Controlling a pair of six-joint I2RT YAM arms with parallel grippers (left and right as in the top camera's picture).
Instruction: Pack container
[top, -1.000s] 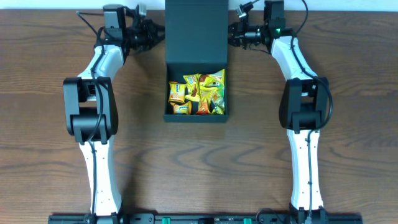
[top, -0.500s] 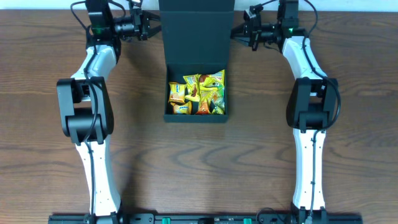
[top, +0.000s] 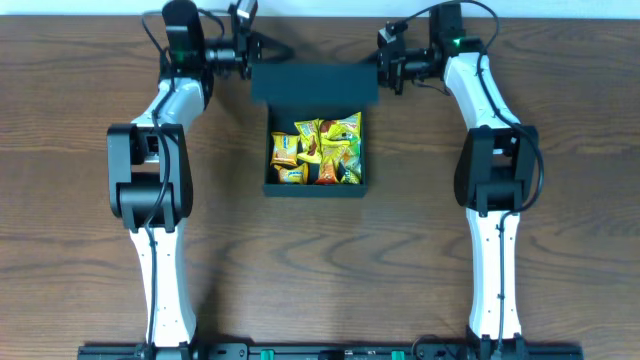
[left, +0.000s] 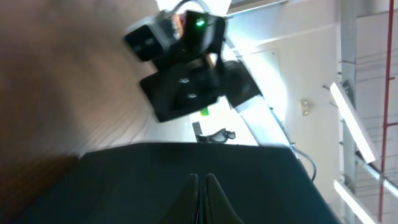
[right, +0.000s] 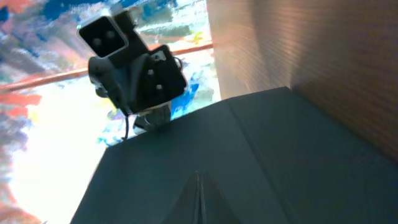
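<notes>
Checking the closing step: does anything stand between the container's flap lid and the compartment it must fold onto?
Nothing visible does. The snack packets lie inside the container; the shut left gripper and right gripper meet the raised lid at its sides, outside the opening.

The table (top: 320, 260) is dark brown wood grain. Yellow snack packets (top: 318, 150) with orange and green print lie heaped together inside the container (top: 315, 188). A black rail (top: 320, 352) runs along the table's near edge. The left wrist view shows strip lights (left: 354, 122) overhead.
</notes>
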